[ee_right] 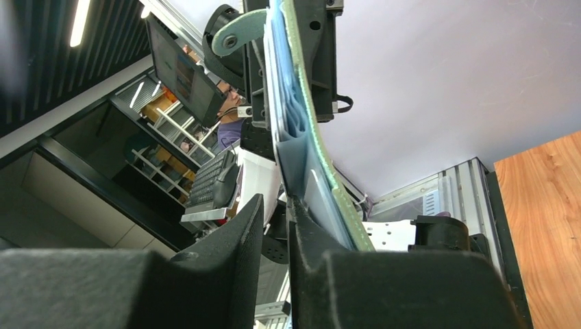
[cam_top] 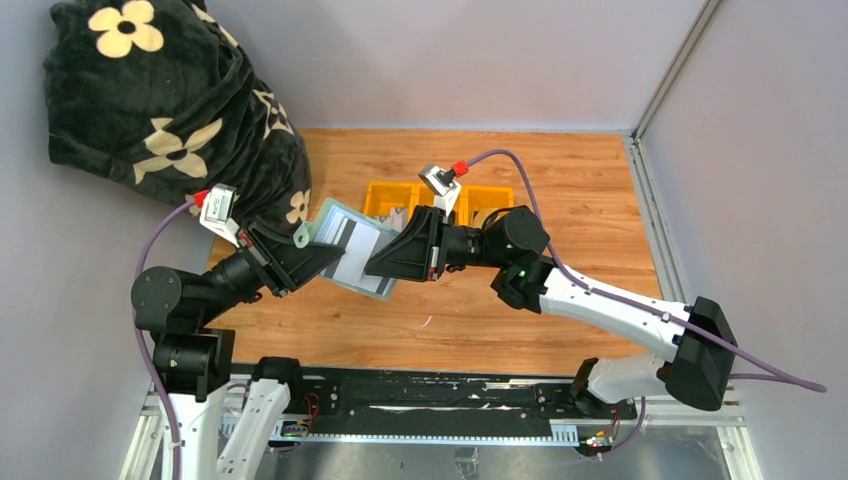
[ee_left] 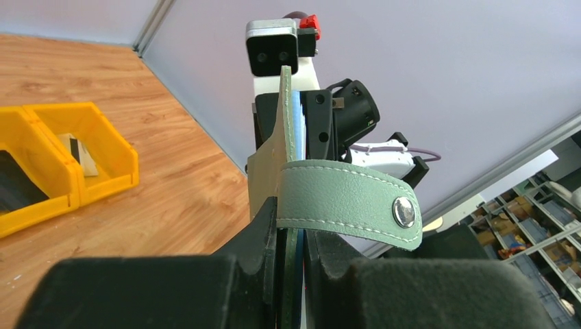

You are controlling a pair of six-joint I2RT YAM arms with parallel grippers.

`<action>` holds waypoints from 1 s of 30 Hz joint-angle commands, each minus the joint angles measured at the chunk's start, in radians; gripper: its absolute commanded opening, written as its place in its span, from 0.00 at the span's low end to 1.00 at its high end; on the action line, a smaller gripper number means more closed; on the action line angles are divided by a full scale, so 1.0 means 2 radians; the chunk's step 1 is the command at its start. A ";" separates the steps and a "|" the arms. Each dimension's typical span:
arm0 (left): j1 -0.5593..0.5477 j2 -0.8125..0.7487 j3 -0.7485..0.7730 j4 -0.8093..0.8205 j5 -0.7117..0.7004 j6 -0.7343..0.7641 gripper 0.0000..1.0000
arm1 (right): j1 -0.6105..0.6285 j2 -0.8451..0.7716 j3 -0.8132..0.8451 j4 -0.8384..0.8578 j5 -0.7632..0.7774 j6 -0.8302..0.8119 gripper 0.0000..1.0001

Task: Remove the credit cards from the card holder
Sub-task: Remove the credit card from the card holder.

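The sage-green card holder [cam_top: 335, 215] hangs open in the air above the table, light blue inner leaves facing up. A white credit card [cam_top: 358, 240] with a dark stripe lies across the leaves. My left gripper [cam_top: 305, 258] is shut on the holder's left edge. In the left wrist view the holder's clasp strap [ee_left: 342, 199] drapes over my left gripper [ee_left: 298, 233]. My right gripper [cam_top: 378, 265] is at the holder's right edge. In the right wrist view my right gripper [ee_right: 275, 202] has its jaws a narrow gap apart, with the holder's blue leaves [ee_right: 308, 147] between them.
A yellow three-compartment tray [cam_top: 385, 195] stands behind the grippers and also shows in the left wrist view [ee_left: 103, 164], with a tan card [ee_left: 77, 152] in one compartment. A black flowered cushion [cam_top: 170, 110] fills the back left corner. Grey walls enclose the table.
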 commanded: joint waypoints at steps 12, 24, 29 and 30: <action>0.001 -0.010 0.011 0.009 0.005 0.003 0.05 | -0.008 0.015 0.023 -0.011 0.054 0.013 0.38; 0.001 -0.009 0.016 0.008 0.002 0.008 0.04 | -0.010 0.019 -0.002 0.062 0.055 0.038 0.00; 0.001 -0.005 0.021 0.008 -0.001 0.007 0.04 | -0.010 0.004 -0.038 0.121 0.055 0.046 0.00; 0.001 -0.004 0.023 0.008 -0.002 0.006 0.04 | -0.010 0.004 -0.043 0.132 0.054 0.048 0.00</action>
